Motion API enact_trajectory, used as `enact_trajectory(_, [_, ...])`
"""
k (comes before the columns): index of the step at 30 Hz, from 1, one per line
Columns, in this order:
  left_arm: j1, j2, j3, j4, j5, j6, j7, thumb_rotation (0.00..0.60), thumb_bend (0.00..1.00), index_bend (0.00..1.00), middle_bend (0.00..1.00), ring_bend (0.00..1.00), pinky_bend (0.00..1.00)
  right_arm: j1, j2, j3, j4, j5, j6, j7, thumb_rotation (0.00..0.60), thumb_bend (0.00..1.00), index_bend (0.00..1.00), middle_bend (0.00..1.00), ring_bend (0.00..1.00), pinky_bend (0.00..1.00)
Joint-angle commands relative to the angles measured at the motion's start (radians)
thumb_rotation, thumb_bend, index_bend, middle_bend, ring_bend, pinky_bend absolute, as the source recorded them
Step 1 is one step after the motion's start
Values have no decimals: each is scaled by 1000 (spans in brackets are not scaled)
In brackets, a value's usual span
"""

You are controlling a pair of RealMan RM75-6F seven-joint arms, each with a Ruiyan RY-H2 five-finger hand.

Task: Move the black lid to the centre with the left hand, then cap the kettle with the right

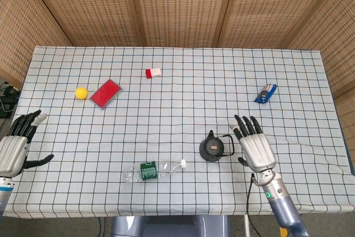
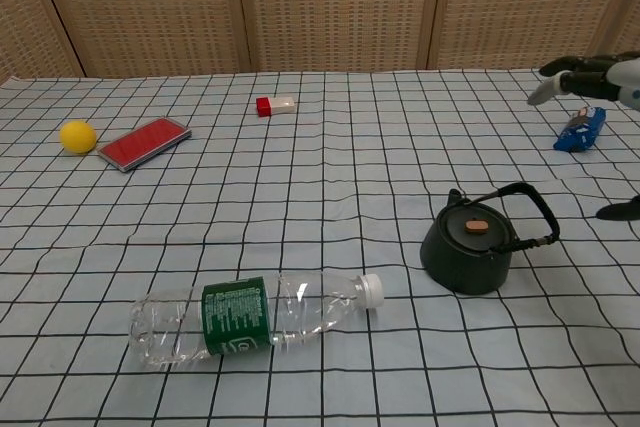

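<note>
Fingers (image 1: 247,125) of the right hand (image 1: 256,149) are seen spread and empty in the head view, just beside the small black metal kettle (image 1: 213,149) near the worktop's (image 1: 183,104) front edge; the black lid (image 1: 213,147) is seated on it. Spread, empty fingers are likewise shown on the left hand (image 1: 12,151) at the left edge.

From the chest view, a clear plastic bottle with a green label (image 2: 258,318) is seen lying left of the kettle (image 2: 468,248), its lid (image 2: 473,224) on top.

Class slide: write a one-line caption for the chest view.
Small black kettle, lid on, beside a clear plastic bottle lying on the checked tablecloth.
</note>
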Motion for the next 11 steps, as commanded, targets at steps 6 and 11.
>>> enact_trajectory(6, [-3, -56, -14, 50, -24, 4, 52, 600, 94, 0, 0, 0, 0, -173, 19, -69, 322, -151, 90, 367, 600, 260, 131, 0, 0, 0])
enact_trajectory(11, [-3, -77, -22, 77, -37, 9, 65, 600, 93, 0, 0, 0, 0, -212, 15, -72, 402, -193, 96, 455, 600, 258, 132, 0, 0, 0])
